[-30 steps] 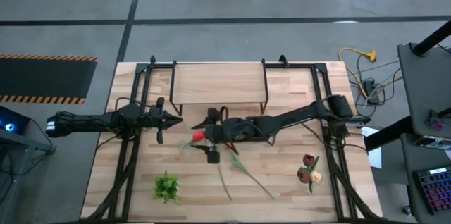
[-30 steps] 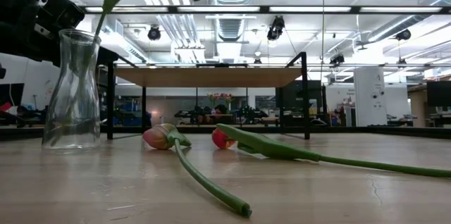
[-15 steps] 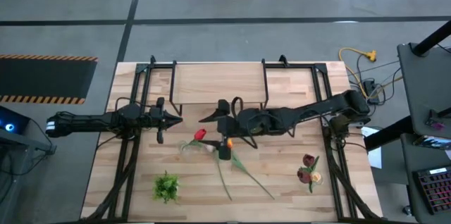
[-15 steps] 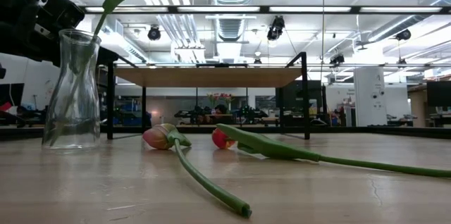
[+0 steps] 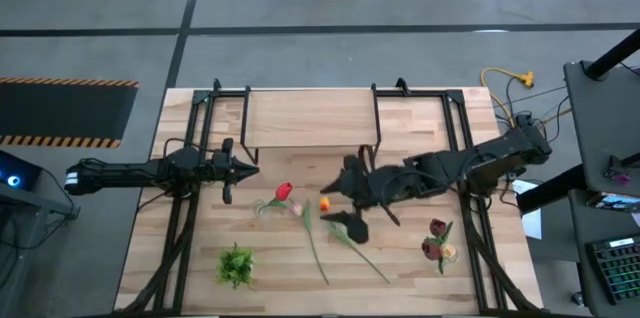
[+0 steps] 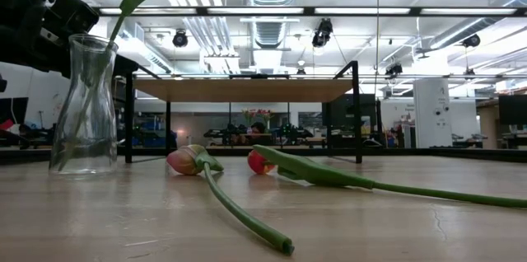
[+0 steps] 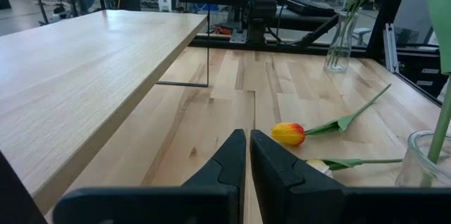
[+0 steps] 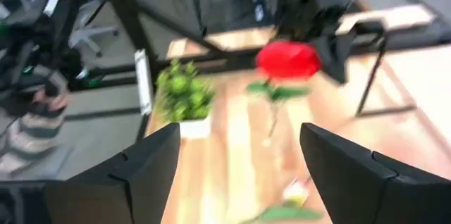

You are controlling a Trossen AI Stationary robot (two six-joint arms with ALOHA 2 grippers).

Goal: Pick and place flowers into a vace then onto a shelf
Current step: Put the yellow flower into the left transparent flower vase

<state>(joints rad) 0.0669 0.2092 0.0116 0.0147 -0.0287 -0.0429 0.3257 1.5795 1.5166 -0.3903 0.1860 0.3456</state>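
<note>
Low view: two tulips are lying nearest on the bench [image 6: 123, 221], a pink-orange one [image 6: 184, 161] with its stem running toward the camera and a red-orange one [image 6: 261, 162] with its long stem stretching off to the right.
Vase: a clear glass vase [image 6: 84, 105] is standing upright on the left of the low view, holding one green stem; from above, the red tulip [image 5: 283, 193] is showing at that spot.
Right tool: the right tool [image 5: 352, 199] is hanging over the middle of the bench, to the right of the vase, its fingers [image 8: 148, 168] standing wide apart and holding nothing.
Left tool: the left tool [image 5: 240, 167] is waiting at the left side of the bench, just in front of the shelf, its fingers [image 7: 229, 164] pressed together and empty.
Other flowers: a small cluster of dark maroon and cream-yellow tulips [image 5: 438, 240] is standing in a second glass vase near the bench's right edge, well apart from the first vase.
Leafy tuft: a bushy green tuft [image 5: 236, 264] is sitting near the front left.
Shelf: the light-wood shelf [image 5: 310, 118] on black legs is standing at the far side of the bench, bare on top.
</note>
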